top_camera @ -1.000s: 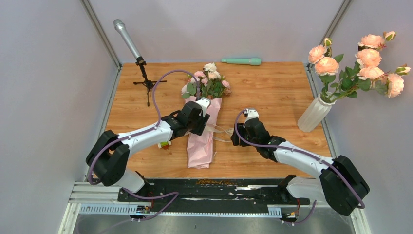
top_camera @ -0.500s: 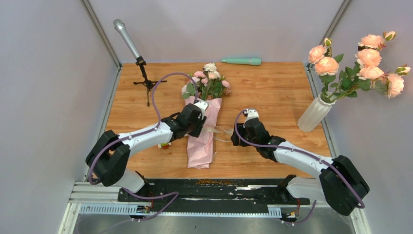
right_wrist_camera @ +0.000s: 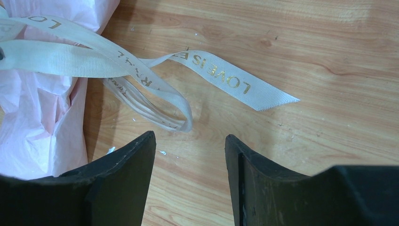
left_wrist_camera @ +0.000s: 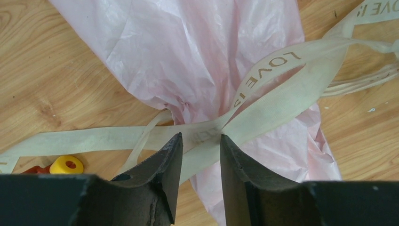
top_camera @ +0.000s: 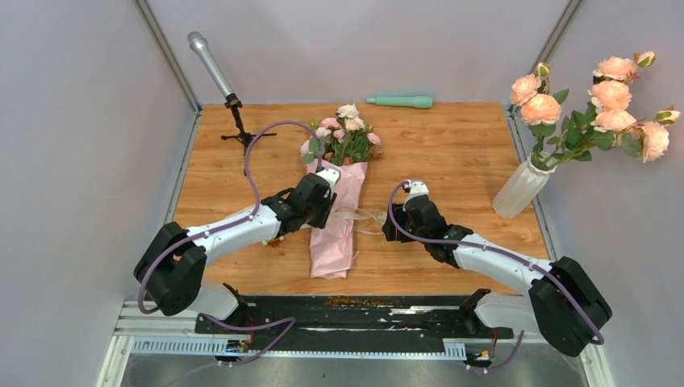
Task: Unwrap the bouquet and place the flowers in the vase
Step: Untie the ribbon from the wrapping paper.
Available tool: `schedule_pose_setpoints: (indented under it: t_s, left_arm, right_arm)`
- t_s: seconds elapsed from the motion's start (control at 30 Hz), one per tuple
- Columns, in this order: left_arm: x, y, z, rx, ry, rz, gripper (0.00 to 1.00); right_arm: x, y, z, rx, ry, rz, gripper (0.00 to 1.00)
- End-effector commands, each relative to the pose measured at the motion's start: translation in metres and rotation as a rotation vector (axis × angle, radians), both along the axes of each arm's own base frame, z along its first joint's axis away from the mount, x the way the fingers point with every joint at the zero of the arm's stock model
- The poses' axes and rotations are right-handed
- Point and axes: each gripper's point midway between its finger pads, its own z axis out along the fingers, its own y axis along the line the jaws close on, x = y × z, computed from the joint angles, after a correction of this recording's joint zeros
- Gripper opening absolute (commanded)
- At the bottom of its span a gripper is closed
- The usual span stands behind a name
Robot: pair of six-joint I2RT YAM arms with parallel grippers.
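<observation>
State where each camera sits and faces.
Top external: above, behind the bases, looking down on table, bouquet, vase; both arms show.
Left wrist: on the left gripper, looking down past its fingers at the ribbon crossing the pink paper.
Right wrist: on the right gripper, fingers over bare wood, ribbon tail ahead.
Both wrist views share ribbon and paper.

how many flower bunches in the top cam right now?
2. The bouquet, still in its pink paper, lies mid-table. The peach roses stand in the white vase at the table's right edge. No other bunch shows in any view.
</observation>
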Motion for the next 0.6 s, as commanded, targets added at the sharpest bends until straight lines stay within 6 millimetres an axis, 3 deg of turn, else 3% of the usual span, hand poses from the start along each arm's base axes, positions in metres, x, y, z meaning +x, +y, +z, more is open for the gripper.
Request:
schedule_pose_setpoints:
  t_s: [0.0,0.27,0.57]
  left_arm:
    - [-0.005,0.005,0.004,-0.012,-0.010,0.022,0.45]
    - [-0.013,0.007,0.003,-0.043,0.000,0.024,0.50]
    - [-0.017,0.006,-0.003,-0.047,0.021,0.017,0.27]
  right_arm:
    - [0.009,0.005,0.013,0.031,-0.032,-0.010,0.57]
    - [0.009,0.006,0.013,0.034,-0.030,-0.011,0.57]
    - [0.008,0.005,0.012,0.034,-0.028,-0.013,0.57]
